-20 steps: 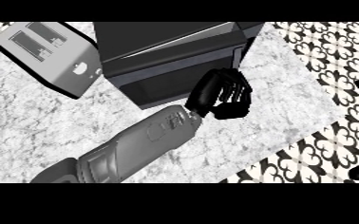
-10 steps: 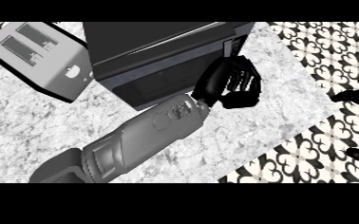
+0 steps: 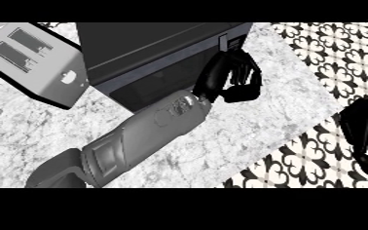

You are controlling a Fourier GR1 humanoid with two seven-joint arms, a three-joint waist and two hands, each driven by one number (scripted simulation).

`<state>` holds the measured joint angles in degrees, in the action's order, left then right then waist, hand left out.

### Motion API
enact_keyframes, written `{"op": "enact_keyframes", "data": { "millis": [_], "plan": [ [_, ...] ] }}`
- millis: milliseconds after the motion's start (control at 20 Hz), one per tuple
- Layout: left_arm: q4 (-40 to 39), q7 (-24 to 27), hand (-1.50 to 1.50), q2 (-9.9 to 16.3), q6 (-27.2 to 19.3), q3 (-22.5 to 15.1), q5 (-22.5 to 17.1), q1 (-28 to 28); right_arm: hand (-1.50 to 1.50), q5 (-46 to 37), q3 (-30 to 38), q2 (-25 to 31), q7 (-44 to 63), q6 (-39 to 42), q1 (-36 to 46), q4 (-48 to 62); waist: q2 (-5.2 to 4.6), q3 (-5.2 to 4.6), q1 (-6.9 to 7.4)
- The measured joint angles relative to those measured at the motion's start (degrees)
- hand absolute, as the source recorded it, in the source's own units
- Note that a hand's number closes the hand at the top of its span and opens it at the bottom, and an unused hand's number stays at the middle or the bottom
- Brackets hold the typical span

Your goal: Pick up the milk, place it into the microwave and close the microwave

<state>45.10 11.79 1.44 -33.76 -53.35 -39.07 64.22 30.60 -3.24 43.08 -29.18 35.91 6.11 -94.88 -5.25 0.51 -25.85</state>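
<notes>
1. The left hand [image 3: 233, 75] rests against the right front edge of the microwave [image 3: 158, 48], its fingers [image 3: 248, 70] curled and holding nothing that can be seen.
2. The milk is nowhere in sight, neither on the marble bench [image 3: 273, 122] nor in the hand; it may be inside the microwave.
3. Judged step: closing the door. The next move calls for drawing the hand away from it.
4. The right hand [image 3: 357, 131] shows only as a dark shape at the right edge; its fingers cannot be told.
5. A toaster [image 3: 39, 61] stands at far left.

A home kitchen, it seems: a marble-patterned counter [image 3: 237, 126] carries a dark microwave [image 3: 155, 48] and a silver toaster [image 3: 39, 61], above a patterned tile floor [image 3: 316, 48]
</notes>
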Motion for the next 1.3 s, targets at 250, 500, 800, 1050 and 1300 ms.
{"op": "enact_keyframes", "data": {
  "millis": [250,500,800,1050,1300],
  "plan": [
    [-0.1,0.5,1.50,0.2,-1.4,-0.4,-1.1,-0.2,1.50,0.6,-1.6,0.3,1.4,0.4,0.3,-3.6,0.15,-0.01,-1.00],
    [-0.6,0.8,1.50,-0.4,-2.2,-0.4,-2.2,1.0,1.50,1.4,-2.9,0.4,2.4,0.7,0.1,-6.4,0.08,0.05,-2.01],
    [-2.7,1.9,1.50,-1.2,-1.6,0.4,-3.2,4.4,1.50,2.2,-3.9,0.5,3.3,1.0,-0.2,-9.3,-0.39,0.15,-3.21],
    [-3.6,2.3,1.50,-1.5,-2.7,1.5,-4.9,6.2,1.50,2.5,-5.0,1.3,4.6,1.6,-0.7,-11.4,-0.54,0.13,-2.98],
    [0.8,0.1,1.50,-1.6,0.0,6.2,-13.0,5.9,1.50,2.4,-8.5,2.3,7.1,3.2,-2.7,-13.5,-1.65,-0.25,-1.56]
  ]
}}
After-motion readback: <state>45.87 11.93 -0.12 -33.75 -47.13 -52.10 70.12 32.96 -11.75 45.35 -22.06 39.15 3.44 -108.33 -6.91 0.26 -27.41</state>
